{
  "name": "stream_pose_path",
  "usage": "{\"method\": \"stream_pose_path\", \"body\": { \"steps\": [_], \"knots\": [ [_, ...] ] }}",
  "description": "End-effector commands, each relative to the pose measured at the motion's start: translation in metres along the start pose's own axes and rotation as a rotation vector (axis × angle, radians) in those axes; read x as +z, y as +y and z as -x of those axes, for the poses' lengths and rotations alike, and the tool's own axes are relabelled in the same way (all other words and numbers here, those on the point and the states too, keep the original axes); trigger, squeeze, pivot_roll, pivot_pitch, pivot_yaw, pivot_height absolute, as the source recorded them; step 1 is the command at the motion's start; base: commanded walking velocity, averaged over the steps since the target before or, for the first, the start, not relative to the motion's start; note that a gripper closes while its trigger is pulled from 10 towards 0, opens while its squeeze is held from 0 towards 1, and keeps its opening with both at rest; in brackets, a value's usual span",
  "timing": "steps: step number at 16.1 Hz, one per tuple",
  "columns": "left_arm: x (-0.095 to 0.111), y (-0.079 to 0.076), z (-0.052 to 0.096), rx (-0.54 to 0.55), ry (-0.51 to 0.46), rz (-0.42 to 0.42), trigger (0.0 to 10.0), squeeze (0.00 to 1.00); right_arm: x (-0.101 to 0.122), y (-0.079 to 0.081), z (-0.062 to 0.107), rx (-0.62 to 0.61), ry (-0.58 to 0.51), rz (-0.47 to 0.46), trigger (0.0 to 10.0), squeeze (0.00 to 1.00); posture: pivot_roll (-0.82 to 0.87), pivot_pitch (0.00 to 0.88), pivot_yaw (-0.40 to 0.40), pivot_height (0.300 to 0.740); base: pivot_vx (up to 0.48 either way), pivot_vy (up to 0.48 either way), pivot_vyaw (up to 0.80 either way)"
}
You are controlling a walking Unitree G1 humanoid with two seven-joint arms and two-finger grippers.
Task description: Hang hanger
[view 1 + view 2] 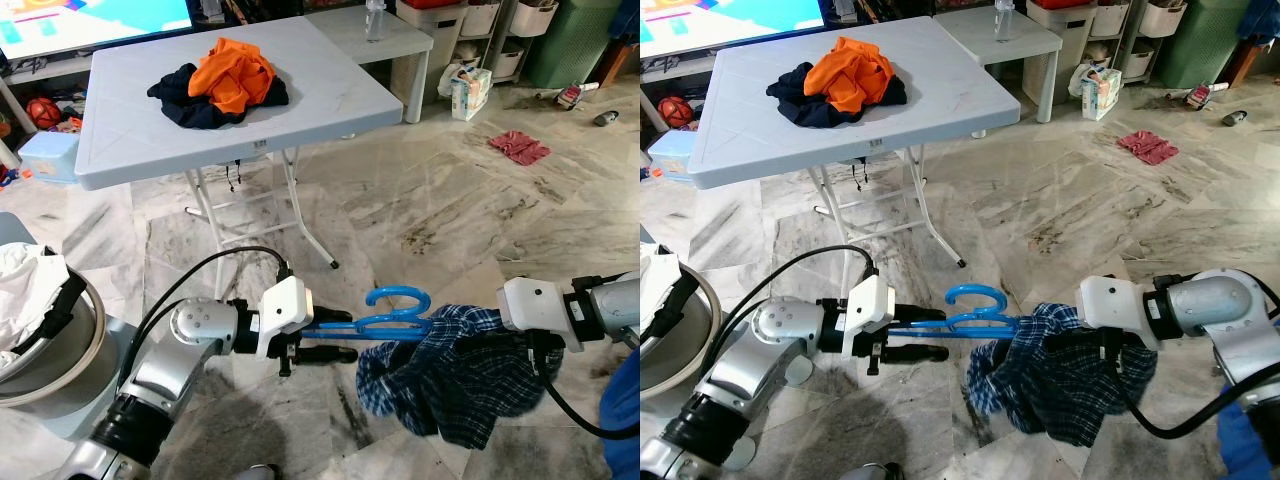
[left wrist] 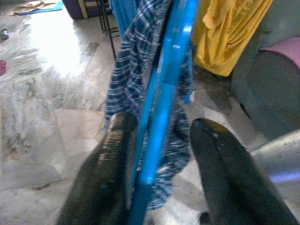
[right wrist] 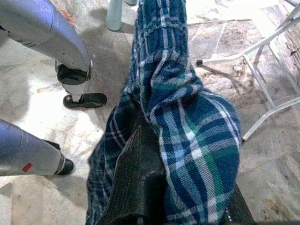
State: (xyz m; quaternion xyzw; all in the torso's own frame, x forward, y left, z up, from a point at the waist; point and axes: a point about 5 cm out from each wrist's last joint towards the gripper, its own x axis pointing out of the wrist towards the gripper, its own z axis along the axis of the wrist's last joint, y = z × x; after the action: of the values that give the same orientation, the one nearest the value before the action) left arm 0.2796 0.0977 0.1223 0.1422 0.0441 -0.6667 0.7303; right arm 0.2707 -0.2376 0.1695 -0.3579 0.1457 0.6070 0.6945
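1. Nearest to me, my left gripper [image 1: 318, 340] reaches in from the left at low height, its two black fingers [image 2: 101, 187] set either side of the blue hanger [image 1: 385, 318] and open around its flat end.
2. The hanger lies roughly level between my two arms, hook curling upward, above the marble floor [image 1: 440, 200]. Its far end disappears into the plaid shirt [image 1: 450, 385].
3. My right gripper [image 1: 1110, 350] comes in from the right. In the right wrist view one black finger [image 3: 138, 183] is pressed against the cloth and the shirt is bunched over it, so it is clamped on the fabric; the rest of the shirt hangs down in a dark blue-and-green heap.
4. At my left edge sits a round basket [image 1: 75, 350] with white cloth inside.
5. Further out stands a white folding table [image 1: 130, 150], bearing an orange garment [image 1: 235, 70] lying on top of a navy one [image 1: 190, 105].
6. Beyond its right corner is a smaller white table [image 1: 400, 45] with a clear bottle [image 1: 374, 18] on it.
7. Far right on the floor lies a red rag [image 1: 520, 147], near a white packet [image 1: 468, 92] and storage bins [image 1: 480, 20].
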Motion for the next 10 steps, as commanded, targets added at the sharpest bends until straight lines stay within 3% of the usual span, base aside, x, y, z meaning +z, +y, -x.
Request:
{"method": "stream_pose_path", "body": {
  "steps": [1,10],
  "knots": [
    [-0.0051,0.0,0.0036,-0.016,0.042,-0.004,0.0,0.0,0.0047,-0.0073,0.0066,-0.044,-0.012,0.022,10.0,0.0,-0.06,0.068,0.03,0.74,0.0,0.0,0.0],
    [-0.0113,-0.0004,0.0046,-0.014,0.061,0.008,0.0,0.0,0.0051,-0.0125,0.0044,-0.059,-0.011,0.037,10.0,0.0,-0.06,0.065,0.022,0.74,0.0,0.0,0.0]
  ]
}}
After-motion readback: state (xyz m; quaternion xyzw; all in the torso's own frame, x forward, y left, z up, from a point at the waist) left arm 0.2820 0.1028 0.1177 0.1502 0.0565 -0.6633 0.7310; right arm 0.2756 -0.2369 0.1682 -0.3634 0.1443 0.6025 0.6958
